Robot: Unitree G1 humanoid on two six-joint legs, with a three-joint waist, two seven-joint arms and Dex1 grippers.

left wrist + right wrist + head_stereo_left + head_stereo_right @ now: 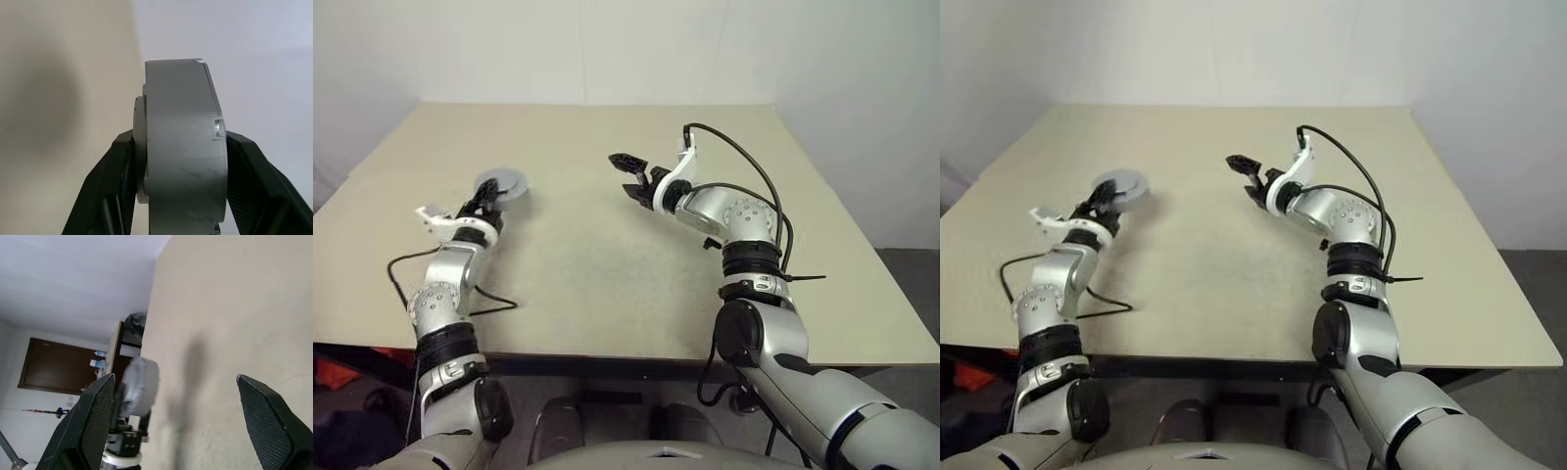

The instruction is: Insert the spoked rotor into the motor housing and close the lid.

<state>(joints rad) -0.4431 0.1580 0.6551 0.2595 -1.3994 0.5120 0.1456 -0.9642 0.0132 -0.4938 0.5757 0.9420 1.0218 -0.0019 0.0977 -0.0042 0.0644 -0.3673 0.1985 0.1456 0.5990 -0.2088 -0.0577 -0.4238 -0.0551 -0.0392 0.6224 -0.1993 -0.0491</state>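
1 grey motor housing (183, 147) sits clamped in the left gripper (487, 199); the right gripper (630, 174) gapes wide, holding nothing.

L tool (489, 199) grips grey round motor housing (501, 184) above bench (587, 255) — R tool (630, 176) open, empty, well apart.

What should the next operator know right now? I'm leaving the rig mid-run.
Left gripper: jaws shut on the motor housing, at the left side of the table.
Right gripper: jaws open, empty, above the table's middle.
Done, apparently: the lid looks seated on the housing, rotor presumably inside.
To do: set the unit down and check the lid is fully closed.
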